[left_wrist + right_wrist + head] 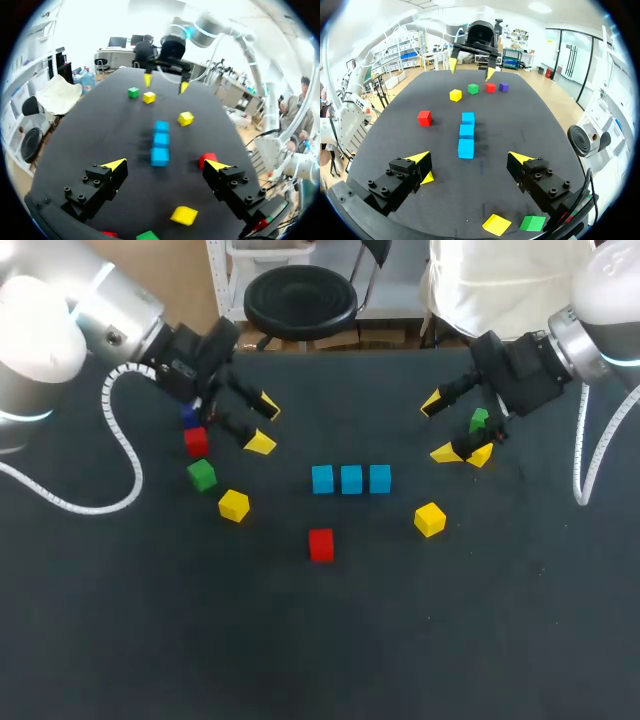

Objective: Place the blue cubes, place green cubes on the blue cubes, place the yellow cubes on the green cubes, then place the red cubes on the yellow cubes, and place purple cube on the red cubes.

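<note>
Three blue cubes (351,479) sitting in a row on worktop (320,640).
Hovering wide open, gripping nothing: left end effector (264,424), right end effector (438,427).

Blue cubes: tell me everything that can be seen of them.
The blue cubes are three plain, matte, light blue blocks of like size, resting flat in a straight row near the middle of the black table, set close side by side. Nothing is stacked on them, and nothing but the table touches them.
</note>
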